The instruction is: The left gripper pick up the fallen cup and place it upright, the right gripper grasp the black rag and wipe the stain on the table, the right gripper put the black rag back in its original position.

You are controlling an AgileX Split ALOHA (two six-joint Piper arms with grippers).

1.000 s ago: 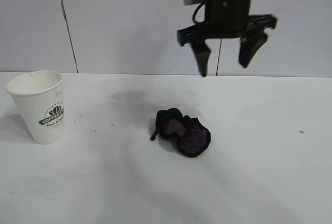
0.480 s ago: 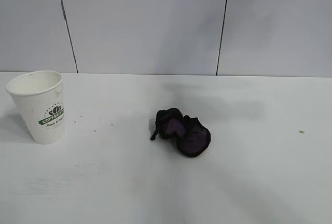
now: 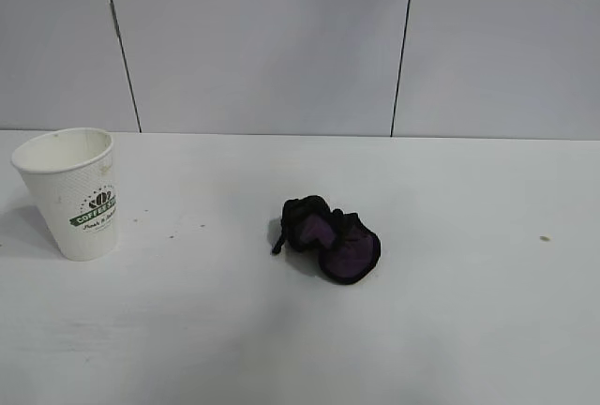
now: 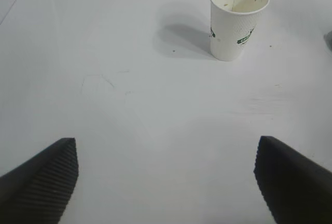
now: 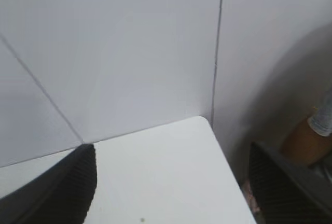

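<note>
The cup [image 3: 75, 194] stands upright at the left of the table [image 3: 450, 330], its rim up; the left wrist view also shows the cup [image 4: 236, 22], well ahead of the fingers. The black rag [image 3: 330, 239], purple lining showing, lies as a lump near the table's middle. No stain shows on the table. Neither arm appears in the exterior view. My left gripper [image 4: 167, 151] hangs open over bare table, nothing between its fingers. My right gripper [image 5: 174, 154] is open and empty, over a far corner of the table [image 5: 171, 172] by the wall.
A grey-white panelled wall [image 3: 281, 39] runs behind the table. A few tiny brownish specks [image 3: 546, 238] dot the surface. Beyond the table's corner in the right wrist view sits a brownish object [image 5: 306, 141] with some clutter.
A second ago the right gripper hung open above the rag at the top of the exterior view; it has since left that view. Cup and rag have not moved.
</note>
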